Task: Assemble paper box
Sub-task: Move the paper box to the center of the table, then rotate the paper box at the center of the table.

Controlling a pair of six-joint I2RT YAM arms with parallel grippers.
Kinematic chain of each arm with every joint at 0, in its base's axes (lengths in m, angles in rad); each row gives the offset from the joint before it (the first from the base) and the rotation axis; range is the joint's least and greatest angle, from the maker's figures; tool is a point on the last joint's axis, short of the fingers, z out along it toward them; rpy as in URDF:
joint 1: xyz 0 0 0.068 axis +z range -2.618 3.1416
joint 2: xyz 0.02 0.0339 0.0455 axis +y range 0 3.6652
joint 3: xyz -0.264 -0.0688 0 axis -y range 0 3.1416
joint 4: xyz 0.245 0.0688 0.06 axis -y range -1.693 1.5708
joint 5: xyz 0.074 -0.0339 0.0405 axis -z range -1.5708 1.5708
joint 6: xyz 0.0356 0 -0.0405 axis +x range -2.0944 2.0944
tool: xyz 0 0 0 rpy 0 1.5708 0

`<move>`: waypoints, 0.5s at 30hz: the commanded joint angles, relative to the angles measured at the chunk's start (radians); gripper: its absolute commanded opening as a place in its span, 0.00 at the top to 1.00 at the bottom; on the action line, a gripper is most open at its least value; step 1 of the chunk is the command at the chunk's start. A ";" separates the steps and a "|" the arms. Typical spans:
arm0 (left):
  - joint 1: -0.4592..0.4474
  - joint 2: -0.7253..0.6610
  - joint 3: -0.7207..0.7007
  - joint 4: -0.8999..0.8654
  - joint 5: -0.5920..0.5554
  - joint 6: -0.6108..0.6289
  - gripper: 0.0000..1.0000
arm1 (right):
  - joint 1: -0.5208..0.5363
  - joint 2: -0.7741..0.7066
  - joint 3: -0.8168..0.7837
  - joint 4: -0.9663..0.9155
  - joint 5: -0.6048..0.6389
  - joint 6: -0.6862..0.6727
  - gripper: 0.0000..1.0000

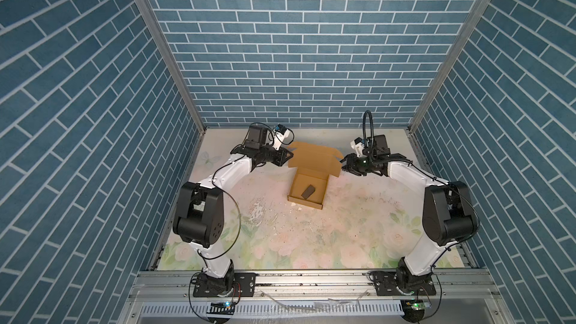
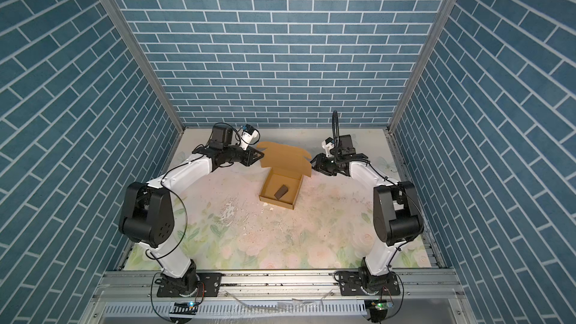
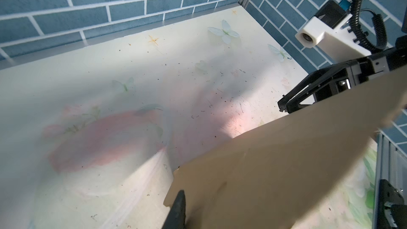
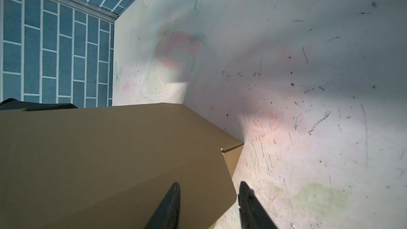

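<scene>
The scuffed floral table mat point(image 1: 343, 229) carries the paper box point(image 1: 304, 181) at its far middle. It is plain tan cardboard, a shallow tray with a raised lid point(image 1: 311, 158). The right gripper point(image 1: 343, 164) stands parted at the lid's right edge. The left gripper point(image 1: 291, 153) meets the left edge, but I cannot tell its grip. A small dark chip point(image 1: 308, 192) lies inside the tray.

The tan cardboard box point(image 1: 311, 158), lid flap raised, occupied the floral-printed bench point(image 1: 311, 238) centre toward the far edge. The left gripper point(image 1: 288, 154) and the right gripper point(image 1: 343, 165) blocked both sides of the lid. The near half stood open.
</scene>
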 commanded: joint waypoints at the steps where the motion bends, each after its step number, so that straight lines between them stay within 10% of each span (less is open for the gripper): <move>1: -0.008 -0.011 -0.003 0.024 0.010 -0.052 0.80 | 0.008 -0.037 -0.018 0.020 -0.003 0.036 0.56; 15: -0.031 0.003 0.009 0.036 0.027 -0.105 0.86 | 0.012 -0.108 -0.051 -0.137 0.056 -0.068 0.56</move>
